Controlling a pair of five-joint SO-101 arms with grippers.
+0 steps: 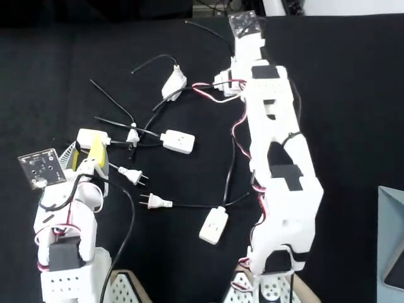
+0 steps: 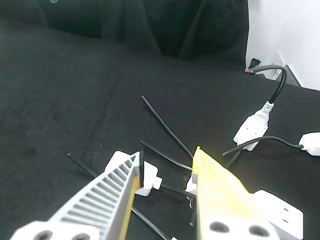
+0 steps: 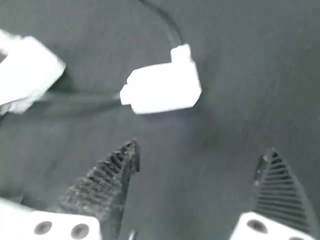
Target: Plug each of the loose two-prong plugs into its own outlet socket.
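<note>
Left end effector (image 2: 167, 152) has its fingers partly open with nothing between them, above the black tabletop (image 1: 50, 76). Right end effector (image 3: 201, 149) is wide open, above what looks like an outlet socket (image 3: 162, 86) (bit blurry tbh). One two-prong plug (image 1: 130, 175) and a second plug (image 1: 155, 202) lie unplugged beside the left arm.

White plastic arms (image 1: 281, 158), black servos (image 1: 266, 72), red-white wires (image 1: 211, 93), left gripper (image 2: 167, 152) part yellow, right gripper (image 3: 201, 149) black-toothed.
</note>
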